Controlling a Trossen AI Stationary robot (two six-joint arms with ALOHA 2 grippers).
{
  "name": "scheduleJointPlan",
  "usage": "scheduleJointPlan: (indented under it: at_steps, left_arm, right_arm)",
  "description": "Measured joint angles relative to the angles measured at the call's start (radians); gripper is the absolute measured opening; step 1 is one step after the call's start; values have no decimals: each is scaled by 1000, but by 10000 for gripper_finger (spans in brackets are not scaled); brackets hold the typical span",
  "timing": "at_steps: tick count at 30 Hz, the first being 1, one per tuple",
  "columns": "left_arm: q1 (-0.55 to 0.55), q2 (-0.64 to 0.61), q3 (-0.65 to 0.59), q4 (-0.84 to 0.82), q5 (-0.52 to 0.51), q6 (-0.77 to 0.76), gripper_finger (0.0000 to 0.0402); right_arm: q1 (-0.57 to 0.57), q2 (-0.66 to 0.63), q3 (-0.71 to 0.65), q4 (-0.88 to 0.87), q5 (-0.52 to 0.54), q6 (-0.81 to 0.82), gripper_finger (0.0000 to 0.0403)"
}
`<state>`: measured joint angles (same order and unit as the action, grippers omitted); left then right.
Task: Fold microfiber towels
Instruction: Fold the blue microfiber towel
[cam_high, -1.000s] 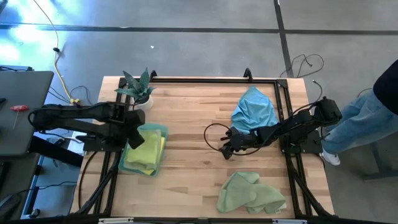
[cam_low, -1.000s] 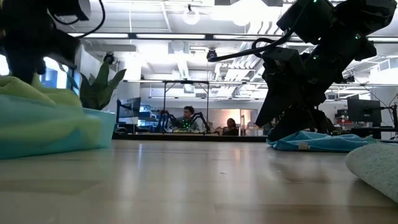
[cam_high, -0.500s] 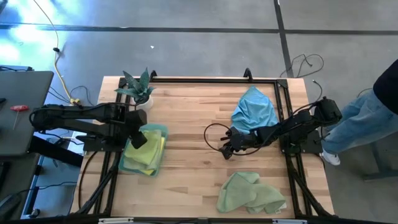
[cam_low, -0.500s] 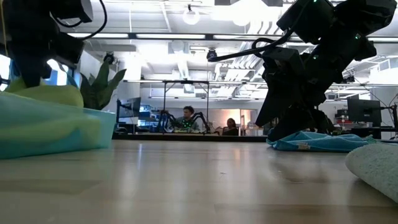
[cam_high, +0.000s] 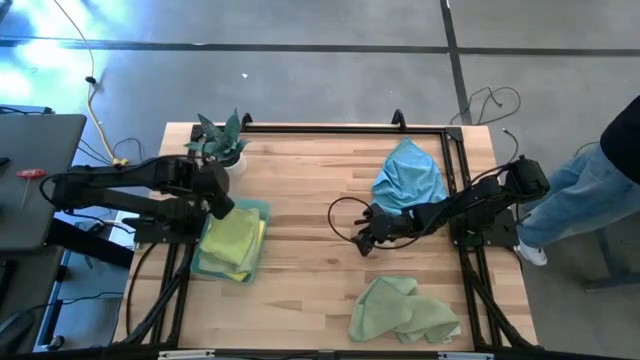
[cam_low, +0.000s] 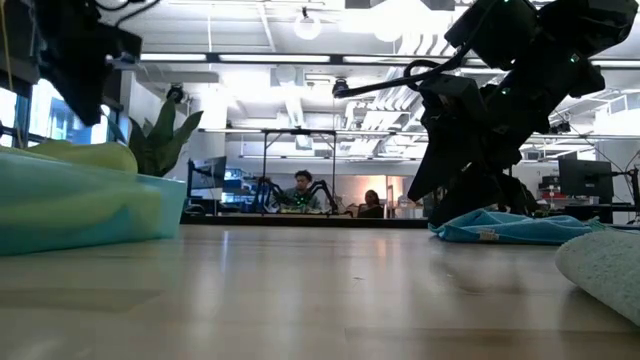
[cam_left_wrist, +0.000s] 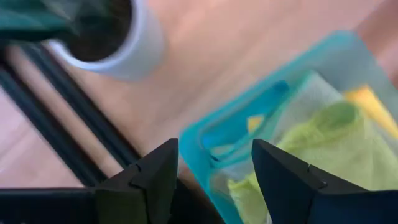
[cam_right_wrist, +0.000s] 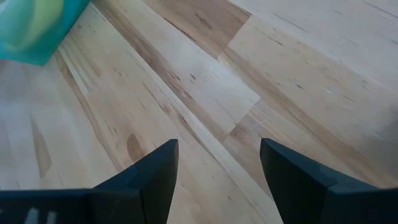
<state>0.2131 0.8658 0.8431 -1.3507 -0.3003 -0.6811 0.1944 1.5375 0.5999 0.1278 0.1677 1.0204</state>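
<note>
Left gripper (cam_high: 222, 200) is hovering open, empty, over the folded stack of pale green, yellow and teal microfiber towels (cam_high: 233, 241) at left-centre. Right gripper (cam_high: 364, 238) is waiting open mid-frame. Crumpled sky-blue towel (cam_high: 410, 176) upper right and crumpled pale green towel (cam_high: 400, 310) lower right are left to fold.

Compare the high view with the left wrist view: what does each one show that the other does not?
Only the high view shows the blue towel, the crumpled pale green towel, the right gripper and a person's legs. Only the left wrist view shows the left gripper with its fingers apart, holding nothing. Both show the folded towel stack and the potted plant.
</note>
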Motion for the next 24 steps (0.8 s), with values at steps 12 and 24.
scheduleJointPlan:
  at_steps: [12, 24]
  left_arm:
    - [-53, 0, 115, 535, -41, 107, 193]
    - [-90, 19, 115, 1012, 51, 254, 193]
  right_arm:
    - [0, 0, 0, 73, -1, 243, 220]
    - [5, -27, 62, 33, -43, 217, 220]
